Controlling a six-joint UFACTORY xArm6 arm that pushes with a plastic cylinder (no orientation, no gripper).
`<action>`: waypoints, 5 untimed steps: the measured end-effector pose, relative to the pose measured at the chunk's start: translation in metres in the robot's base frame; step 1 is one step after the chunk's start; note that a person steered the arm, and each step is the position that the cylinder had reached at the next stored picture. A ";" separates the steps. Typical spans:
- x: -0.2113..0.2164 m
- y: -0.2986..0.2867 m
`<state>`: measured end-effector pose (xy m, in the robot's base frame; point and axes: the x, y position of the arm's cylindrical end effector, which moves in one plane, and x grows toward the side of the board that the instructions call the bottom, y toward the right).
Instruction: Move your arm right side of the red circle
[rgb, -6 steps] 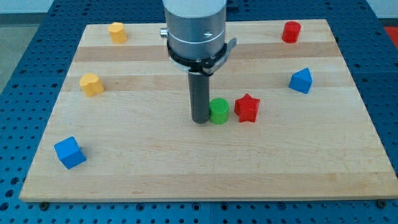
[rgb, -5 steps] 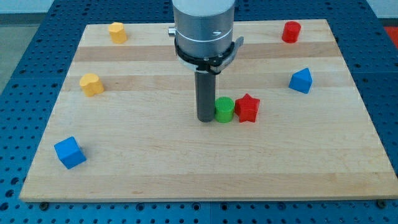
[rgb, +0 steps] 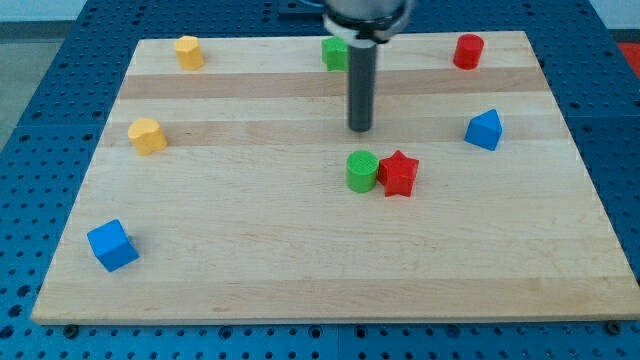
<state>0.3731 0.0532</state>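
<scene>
The red circle (rgb: 467, 50), a short red cylinder, stands near the top right corner of the wooden board (rgb: 250, 250). My tip (rgb: 360, 129) rests on the board in the upper middle, well to the left of and below the red circle. A green cylinder (rgb: 361, 171) sits just below my tip, touching a red star (rgb: 398, 173) on its right. A green block (rgb: 335, 53) shows beside the rod near the top edge, partly hidden by it.
A blue block (rgb: 484, 130) lies at the right, below the red circle. Two yellow blocks sit at the left: one (rgb: 188, 51) near the top, one (rgb: 147, 135) lower. A blue cube (rgb: 111, 245) lies at the bottom left.
My tip has moved from just left of the green cylinder up and to the right. The green cylinder was nudged right against the red star. The green block at the top is now uncovered.
</scene>
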 end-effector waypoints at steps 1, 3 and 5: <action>-0.024 0.043; -0.073 0.117; -0.102 0.195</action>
